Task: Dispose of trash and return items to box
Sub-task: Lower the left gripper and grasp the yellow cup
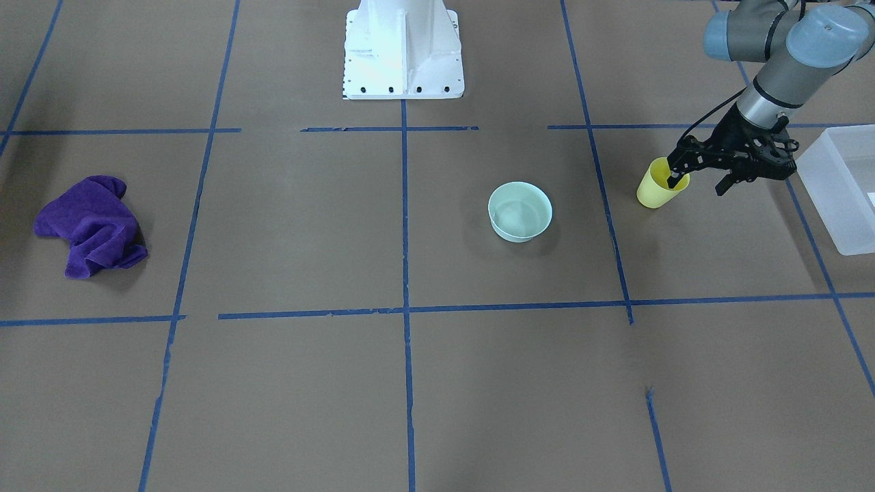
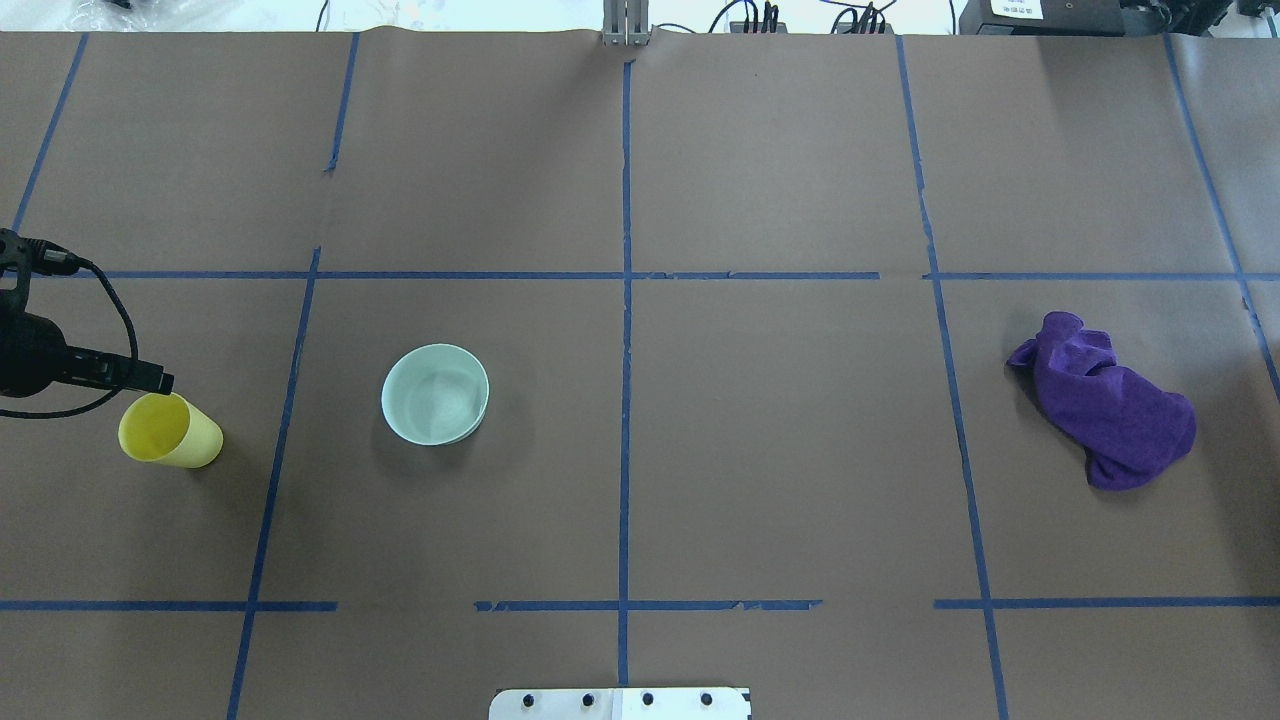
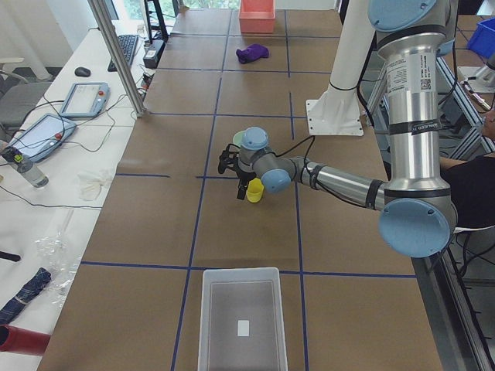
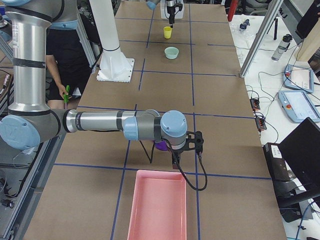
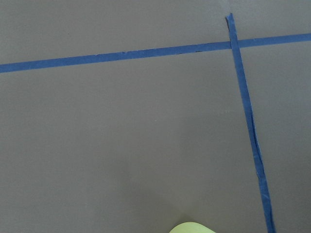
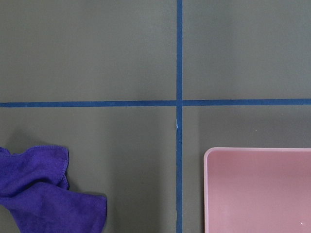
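The yellow cup (image 1: 660, 186) stands upright on the table's left end, also in the overhead view (image 2: 170, 432). My left gripper (image 1: 698, 183) is open over its rim, with both fingers still outside the cup. The frosted white box (image 1: 844, 184) lies just past it, empty (image 3: 240, 317). The mint-green bowl (image 1: 519, 210) sits upright and empty toward the middle (image 2: 435, 393). My right gripper (image 4: 176, 152) hangs over the purple cloth; I cannot tell whether it is open or shut.
A crumpled purple cloth (image 2: 1110, 410) lies at the table's right end (image 6: 39, 199). A pink tray (image 6: 257, 189) sits beyond it at the table's end (image 4: 157, 205). The white robot base (image 1: 403, 51) stands at the table's edge.
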{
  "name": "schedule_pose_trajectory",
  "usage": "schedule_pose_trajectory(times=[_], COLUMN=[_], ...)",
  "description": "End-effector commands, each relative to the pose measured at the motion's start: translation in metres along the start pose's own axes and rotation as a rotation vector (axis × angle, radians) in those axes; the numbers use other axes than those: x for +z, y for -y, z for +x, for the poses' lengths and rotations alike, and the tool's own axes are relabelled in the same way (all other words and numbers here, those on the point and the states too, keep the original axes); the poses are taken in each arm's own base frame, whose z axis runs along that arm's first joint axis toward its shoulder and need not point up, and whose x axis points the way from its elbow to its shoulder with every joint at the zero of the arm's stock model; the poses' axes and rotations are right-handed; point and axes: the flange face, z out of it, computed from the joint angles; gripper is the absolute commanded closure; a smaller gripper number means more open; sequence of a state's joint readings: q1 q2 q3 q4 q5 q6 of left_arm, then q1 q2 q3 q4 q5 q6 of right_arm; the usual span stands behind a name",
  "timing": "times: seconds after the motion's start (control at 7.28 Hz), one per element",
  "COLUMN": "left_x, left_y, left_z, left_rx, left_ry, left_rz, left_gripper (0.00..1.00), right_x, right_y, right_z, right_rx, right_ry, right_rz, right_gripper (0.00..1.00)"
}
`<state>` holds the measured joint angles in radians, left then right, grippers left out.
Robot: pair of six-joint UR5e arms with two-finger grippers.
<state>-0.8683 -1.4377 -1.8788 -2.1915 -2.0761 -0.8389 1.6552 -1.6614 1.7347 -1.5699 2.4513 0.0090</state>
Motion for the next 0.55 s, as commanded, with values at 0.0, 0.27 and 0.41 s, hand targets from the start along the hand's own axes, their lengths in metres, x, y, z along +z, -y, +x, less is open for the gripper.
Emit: schedule_pose_trajectory(times=[0.0, 0.27, 0.41], left_x=[0.004, 0.003, 0.005], left_y=[-0.008, -0.02, -0.022], left_z=[0.005, -0.006, -0.006], left_rx=[0.016, 0.007, 0.008], left_ry=[-0.006, 0.012, 0.013], left_rz=[-0.017, -0.035, -0.04], left_gripper=[0.01, 0.01, 0.01], right_x=[0.001, 0.001, 0.001], right_y=[-0.001, -0.001, -0.001], right_z=[0.001, 0.001, 0.001], right_rx=[0.004, 0.004, 0.004], right_ry=[0.001, 0.002, 0.0], right_rz=[-0.003, -0.003, -0.003], right_gripper=[0.0, 0.0, 0.0])
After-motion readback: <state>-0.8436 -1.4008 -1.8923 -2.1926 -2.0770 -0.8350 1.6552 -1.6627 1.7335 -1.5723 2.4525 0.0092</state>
